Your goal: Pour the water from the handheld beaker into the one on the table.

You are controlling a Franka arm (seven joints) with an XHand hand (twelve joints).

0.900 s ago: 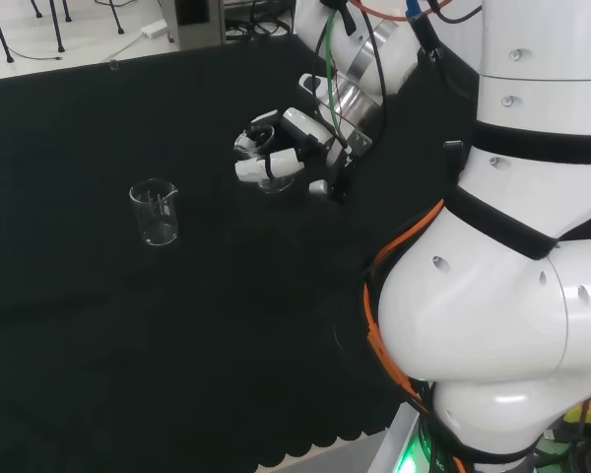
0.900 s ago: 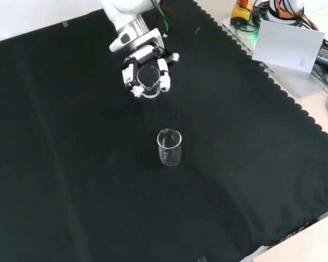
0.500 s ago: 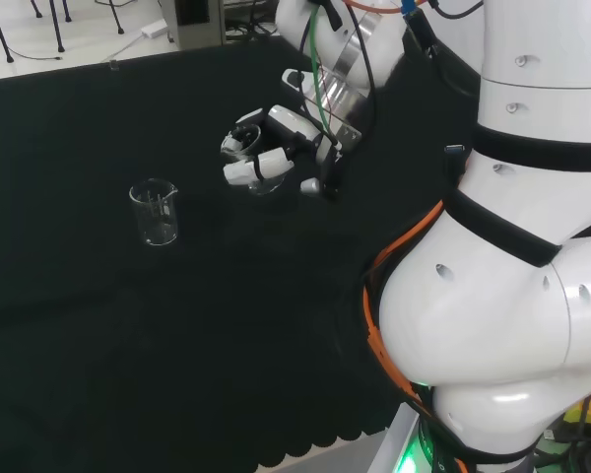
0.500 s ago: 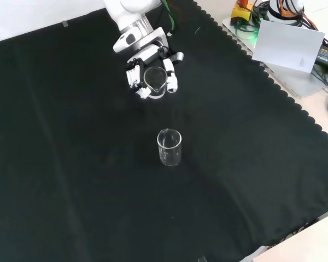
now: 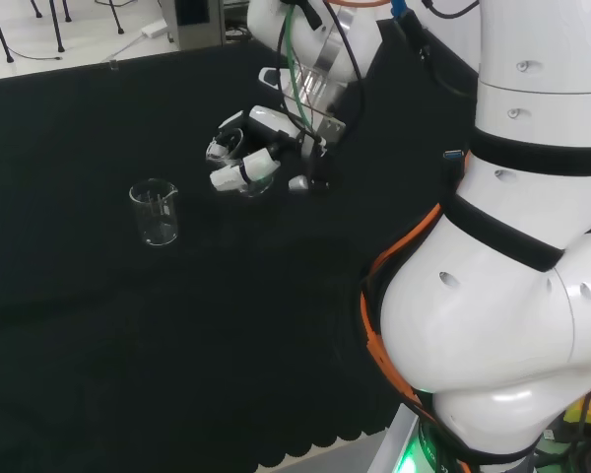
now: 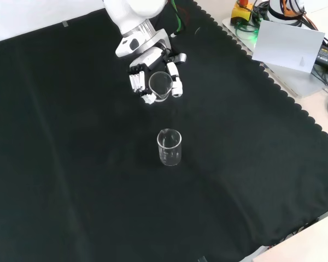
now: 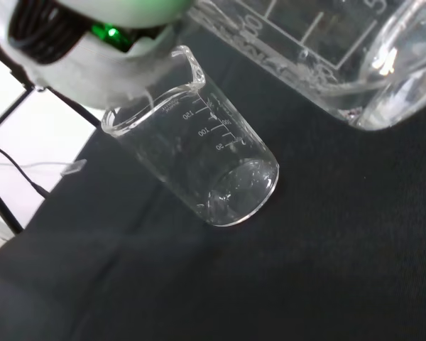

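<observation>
hand (image 5: 248,163): curled round a clear beaker (image 5: 229,148), held above the cloth | second beaker (image 5: 156,212): stood upright on the black worktop (image 5: 128,335), left of the hand, well apart

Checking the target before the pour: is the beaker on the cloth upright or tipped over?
Upright. The beaker on the cloth stands on its base, open rim up, apart from the hand.

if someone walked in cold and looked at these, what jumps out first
Against the black cloth, the white hand stands out first, its fingers curled round a clear beaker held above the bench near the front view's top. Below it in that view, a second clear beaker stands upright and alone on the cloth.
</observation>
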